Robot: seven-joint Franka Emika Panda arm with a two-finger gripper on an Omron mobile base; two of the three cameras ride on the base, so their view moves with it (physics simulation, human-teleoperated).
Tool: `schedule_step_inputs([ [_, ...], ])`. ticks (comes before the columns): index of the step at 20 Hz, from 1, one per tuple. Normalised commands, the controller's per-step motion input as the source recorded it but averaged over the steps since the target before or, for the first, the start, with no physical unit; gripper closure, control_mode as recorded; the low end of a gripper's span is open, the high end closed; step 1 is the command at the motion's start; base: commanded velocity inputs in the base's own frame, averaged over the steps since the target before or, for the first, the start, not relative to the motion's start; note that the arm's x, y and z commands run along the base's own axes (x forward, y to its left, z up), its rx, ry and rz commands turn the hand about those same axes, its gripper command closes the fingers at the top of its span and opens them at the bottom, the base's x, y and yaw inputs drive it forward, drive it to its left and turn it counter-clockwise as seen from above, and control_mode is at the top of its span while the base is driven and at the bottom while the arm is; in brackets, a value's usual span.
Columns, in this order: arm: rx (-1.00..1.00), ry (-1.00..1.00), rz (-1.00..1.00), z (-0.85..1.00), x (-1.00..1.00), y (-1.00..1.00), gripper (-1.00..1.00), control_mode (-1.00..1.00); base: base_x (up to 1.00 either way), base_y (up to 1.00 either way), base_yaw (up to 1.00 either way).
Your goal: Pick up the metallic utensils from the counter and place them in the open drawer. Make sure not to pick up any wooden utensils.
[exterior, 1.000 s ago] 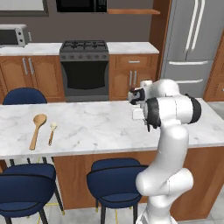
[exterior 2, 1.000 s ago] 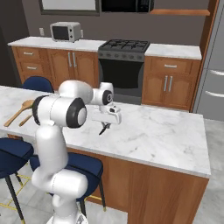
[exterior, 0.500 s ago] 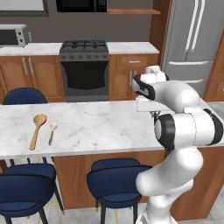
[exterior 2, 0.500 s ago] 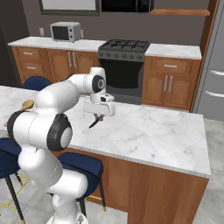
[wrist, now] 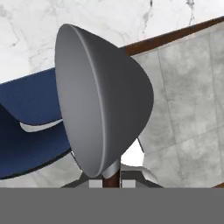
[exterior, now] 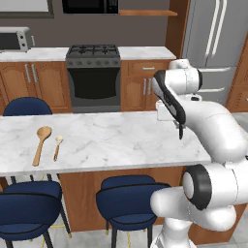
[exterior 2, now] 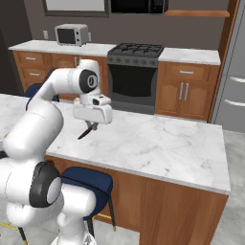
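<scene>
Pincer (exterior 2: pixel 90 125) is clamped on the metal utensil (exterior 2: pixel 85 131), dangling over the floor. Wooden spoons (exterior: pixel 41 144) sit far left in the left base view, blue stools (exterior: pixel 127 201) below; no readable writing.

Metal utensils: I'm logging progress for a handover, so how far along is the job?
Nothing visibly done: no utensil seen in a drawer. In hand: the hand holds the brown-handled metal utensil above the floor. Left: placing it. The wooden spoons lie untouched.

Flat, even rendered light, no glare. Soft faint shadows on the tabletop (exterior: pixel 111 140). Base views slightly soft; hand view sharp, no edge distortion.
</scene>
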Motion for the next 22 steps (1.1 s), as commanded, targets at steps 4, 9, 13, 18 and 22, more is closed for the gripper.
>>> schedule_step_inputs([
  [4,0.0,-0.02,0.0,0.24,-1.0,0.47,1.0,-1.0,0.0,0.0,0.0],
  [9,0.0,-0.02,0.0,-0.06,-0.8,0.18,1.0,-1.0,0.0,0.0,0.0],
  [13,0.0,0.01,0.0,-0.24,-0.11,-0.13,1.0,-1.0,0.0,0.0,0.0],
  [18,0.0,0.0,0.03,0.0,0.0,0.0,1.0,-1.0,0.0,0.0,0.0],
  [22,0.0,-0.01,-0.01,0.0,-0.1,-0.01,1.0,-1.0,0.0,0.0,0.0],
])
